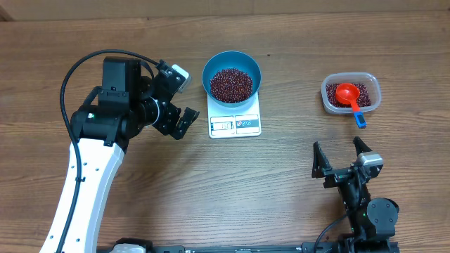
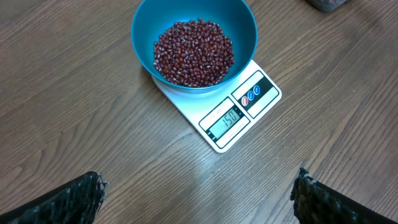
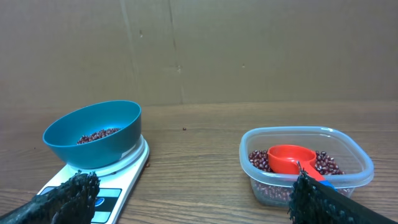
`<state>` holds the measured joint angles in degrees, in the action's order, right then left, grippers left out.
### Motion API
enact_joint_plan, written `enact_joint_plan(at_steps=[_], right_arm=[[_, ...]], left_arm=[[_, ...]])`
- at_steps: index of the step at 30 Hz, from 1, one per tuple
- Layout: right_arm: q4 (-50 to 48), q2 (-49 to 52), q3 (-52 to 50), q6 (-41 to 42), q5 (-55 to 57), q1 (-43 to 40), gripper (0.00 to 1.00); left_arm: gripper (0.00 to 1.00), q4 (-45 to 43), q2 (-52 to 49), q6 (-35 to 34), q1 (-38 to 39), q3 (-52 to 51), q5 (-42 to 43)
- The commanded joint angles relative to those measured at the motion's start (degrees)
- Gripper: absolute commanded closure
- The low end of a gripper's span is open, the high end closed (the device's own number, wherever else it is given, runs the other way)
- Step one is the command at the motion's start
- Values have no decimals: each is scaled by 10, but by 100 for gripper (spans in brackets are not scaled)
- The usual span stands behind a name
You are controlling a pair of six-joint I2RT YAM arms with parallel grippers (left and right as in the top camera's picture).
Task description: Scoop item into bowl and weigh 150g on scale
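The blue bowl (image 1: 211, 69) stands on the white scale (image 1: 235, 125) at the back middle of the table, holding a heap of red-brown beans (image 1: 230, 84). In the left wrist view the bowl (image 2: 144, 31) and its beans (image 2: 194, 53) lie ahead, and the scale (image 2: 239, 112) has its display lit. My left gripper (image 1: 183, 98) hovers just left of the scale, open and empty (image 2: 198, 196). My right gripper (image 1: 341, 156) is open near the front right, facing the clear tub and scoop, with nothing between its fingers (image 3: 193, 199).
A clear plastic tub (image 1: 373, 83) at the back right holds more beans and a red scoop (image 1: 348, 94) whose blue handle tip (image 1: 360, 121) sticks out over the rim. The right wrist view shows the tub (image 3: 351, 155) and scoop (image 3: 292, 158) close ahead. A cardboard wall stands behind the table.
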<state>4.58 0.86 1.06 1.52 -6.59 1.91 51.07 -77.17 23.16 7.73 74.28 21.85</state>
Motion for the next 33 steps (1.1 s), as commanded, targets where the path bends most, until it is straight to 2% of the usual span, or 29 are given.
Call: enact_joint_plan(at_steps=[1,16,25,33], right_arm=[[-3,-4,-6,3,5,3,0],[-3,-4,-6,3,5,3,0],[-3,-4,-6,3,5,3,0],[-3,-4,-6,3,5,3,0]], left_arm=[[1,-1,-4,15,-3,-1,0],[0,-1,2,15,-2,-1,0],[0,-7,91,15,-2,-8,-55],[1,-84,210,-75,-34,-71,-53]])
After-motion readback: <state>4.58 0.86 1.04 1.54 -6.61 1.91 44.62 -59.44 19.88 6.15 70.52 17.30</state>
